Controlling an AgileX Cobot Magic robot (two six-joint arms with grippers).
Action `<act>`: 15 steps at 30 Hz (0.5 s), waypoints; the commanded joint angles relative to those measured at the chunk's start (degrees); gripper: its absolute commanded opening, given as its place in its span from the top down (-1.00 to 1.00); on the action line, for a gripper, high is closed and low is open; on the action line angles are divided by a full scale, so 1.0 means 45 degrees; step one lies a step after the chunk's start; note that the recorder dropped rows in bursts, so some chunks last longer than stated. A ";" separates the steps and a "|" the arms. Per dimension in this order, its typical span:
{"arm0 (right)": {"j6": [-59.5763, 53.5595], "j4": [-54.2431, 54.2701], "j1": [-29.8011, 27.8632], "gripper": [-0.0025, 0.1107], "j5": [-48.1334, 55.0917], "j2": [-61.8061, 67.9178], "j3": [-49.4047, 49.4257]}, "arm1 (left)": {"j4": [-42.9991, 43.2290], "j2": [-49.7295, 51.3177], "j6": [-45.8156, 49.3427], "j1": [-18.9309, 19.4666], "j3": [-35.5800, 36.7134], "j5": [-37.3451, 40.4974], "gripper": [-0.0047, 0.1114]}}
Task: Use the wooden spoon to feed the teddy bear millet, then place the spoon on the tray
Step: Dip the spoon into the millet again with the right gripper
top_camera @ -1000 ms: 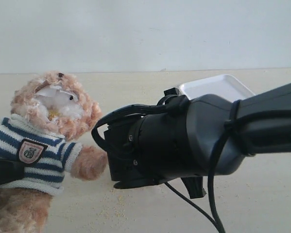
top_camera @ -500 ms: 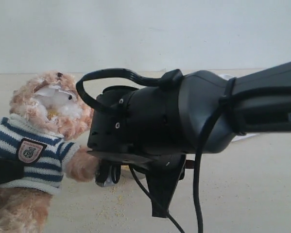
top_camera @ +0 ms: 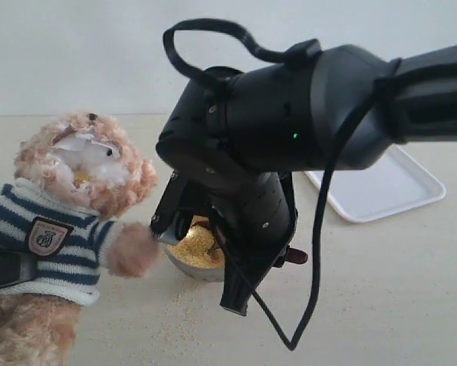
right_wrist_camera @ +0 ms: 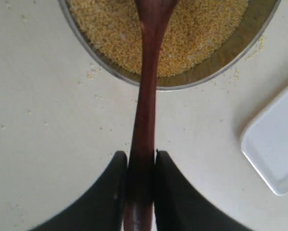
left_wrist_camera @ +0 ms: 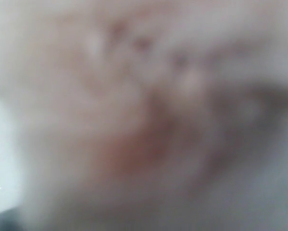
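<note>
The right arm had swung up and tipped down, bringing the right claw (right_wrist_camera: 141, 161), pinched on the wooden spoon (right_wrist_camera: 146, 96), over the millet (right_wrist_camera: 201, 33) in the metal bowl (right_wrist_camera: 232, 53) beside the teddy bear (top_camera: 83, 175), likely for a scoop; the tray (top_camera: 388, 191) showed again, and the left claw's state could not be told.

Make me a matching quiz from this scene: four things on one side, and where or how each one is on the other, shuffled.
1 wooden spoon
2 millet
3 tray
4 teddy bear

A fills the metal bowl
B wears a striped sweater
C clamped in the right hand
D white, flat on the table

Pairs: 1-C, 2-A, 3-D, 4-B
</note>
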 commanded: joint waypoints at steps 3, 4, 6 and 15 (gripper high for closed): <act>-0.0491 0.1546 -0.0829 0.93 -0.0330 -0.0853 -0.0106 | -0.0246 -0.0097 0.0045 0.0006 0.0028 0.0247 0.83; -0.0491 0.1651 -0.0936 0.93 -0.0330 -0.0910 -0.0106 | -0.0246 -0.0097 0.0045 0.0006 0.0028 0.0247 0.83; -0.0565 0.1793 -0.1123 0.93 -0.0247 -0.1016 -0.0106 | -0.0246 -0.0097 0.0045 0.0006 0.0028 0.0247 0.83; -0.1411 0.3412 -0.1878 0.93 0.0183 -0.1126 -0.0106 | -0.0246 -0.0097 0.0045 0.0006 0.0028 0.0247 0.83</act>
